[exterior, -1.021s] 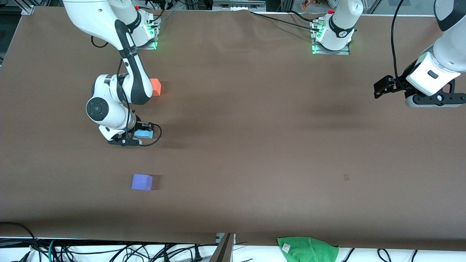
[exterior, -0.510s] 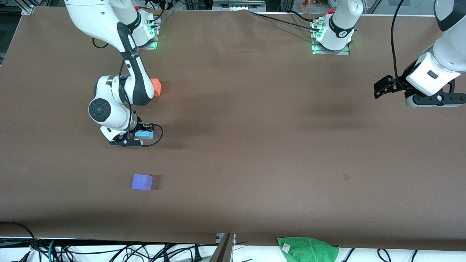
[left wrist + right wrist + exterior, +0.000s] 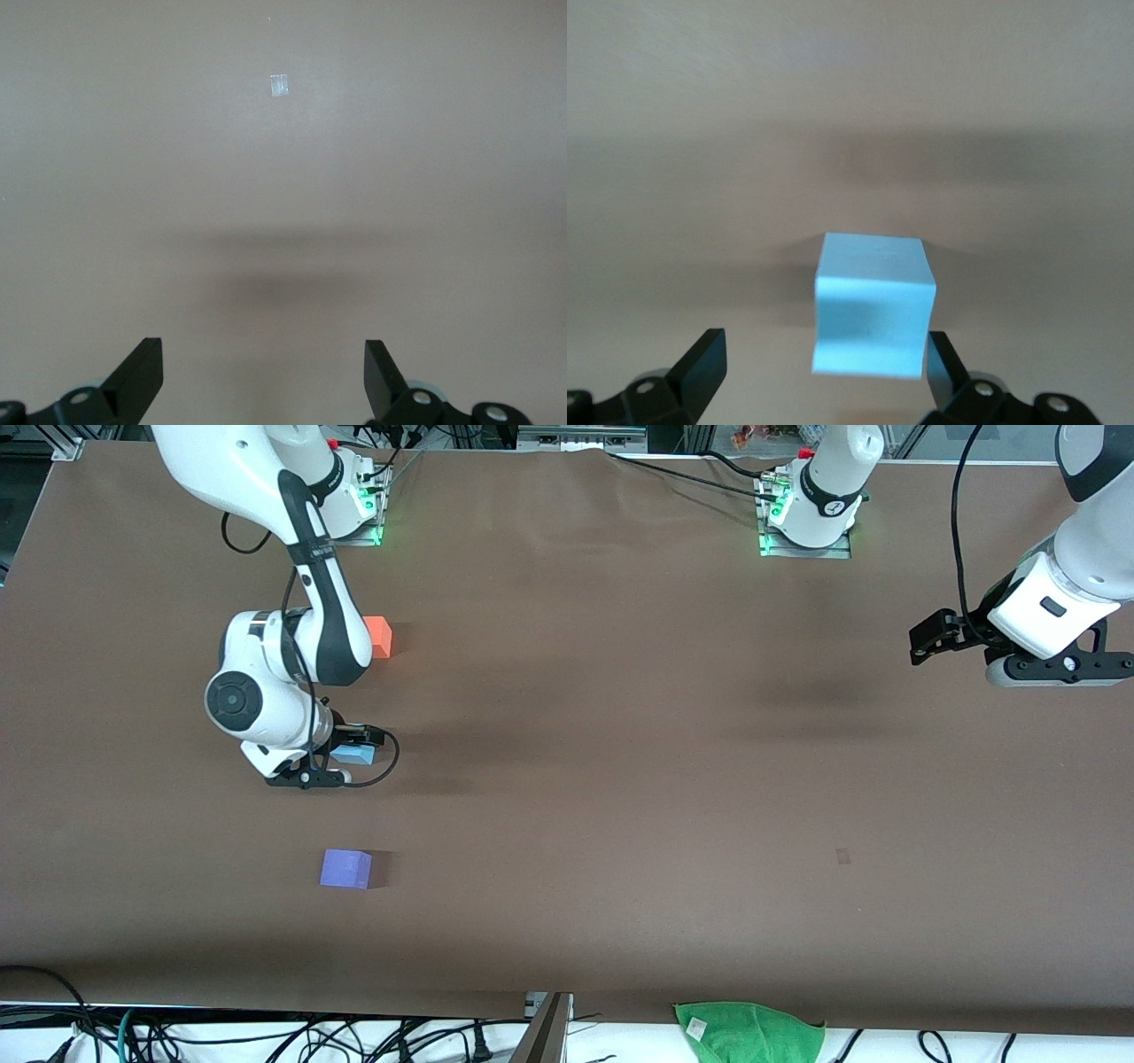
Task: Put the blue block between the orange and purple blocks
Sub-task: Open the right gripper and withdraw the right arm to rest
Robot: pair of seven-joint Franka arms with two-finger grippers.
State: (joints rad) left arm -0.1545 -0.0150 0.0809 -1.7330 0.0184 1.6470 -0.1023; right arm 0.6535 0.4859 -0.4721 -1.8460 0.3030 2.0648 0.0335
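A matt, smooth-faced blue block is seen between the black plastic fingers of the right gripper. The table is covered in matt brown sheet. Glossy white plastic shells are shown on the arms. A green cloth looks soft, fuzzy.

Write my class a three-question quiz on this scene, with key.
1. True or false: the small sky-blue matte cube lies nearer the front camera than the violet-purple matte cube.
2. Whose jaws flank the blue cube? A) left arm's B) right arm's
3. Fill in: the orange-coral matte cube is partly hidden by the right ____.
Key: 1 false; 2 B, right gripper, jaws open, while left gripper waits open at its table end; 3 arm.
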